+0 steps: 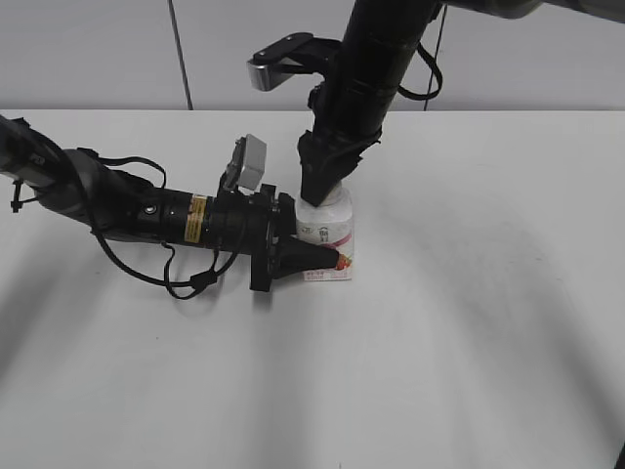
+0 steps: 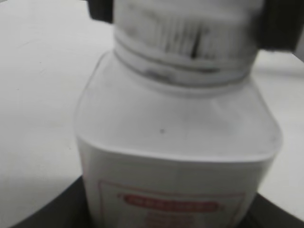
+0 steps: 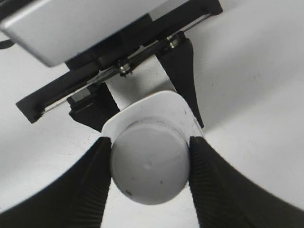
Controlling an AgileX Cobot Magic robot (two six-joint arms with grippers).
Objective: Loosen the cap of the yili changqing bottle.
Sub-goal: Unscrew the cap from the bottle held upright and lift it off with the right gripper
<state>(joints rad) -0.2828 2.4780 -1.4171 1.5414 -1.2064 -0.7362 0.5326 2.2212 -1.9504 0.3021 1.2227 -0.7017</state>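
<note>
Now both grippers are clamped on the yili changqing bottle [image 1: 332, 227], which stands upright near the middle of the white counter [image 1: 488, 322], somewhat toward its far edge.

From above, the right gripper [image 3: 150, 166] comes down on the cap [image 3: 149, 168], its two ribbed black fingers [image 3: 90, 185] pressed against opposite sides of the white disc. The left gripper [image 1: 327, 256] reaches in low from the counter's left side, lying almost level, and its black fingers close on the lower body of the bottle at the pink-red label. In the left wrist view the bottle fills the frame, blurred, with the ridged cap [image 2: 185, 33] at the top and dark finger pads to either side of it. A black cable [image 1: 161, 276] loops on the counter beneath the left arm.
</note>
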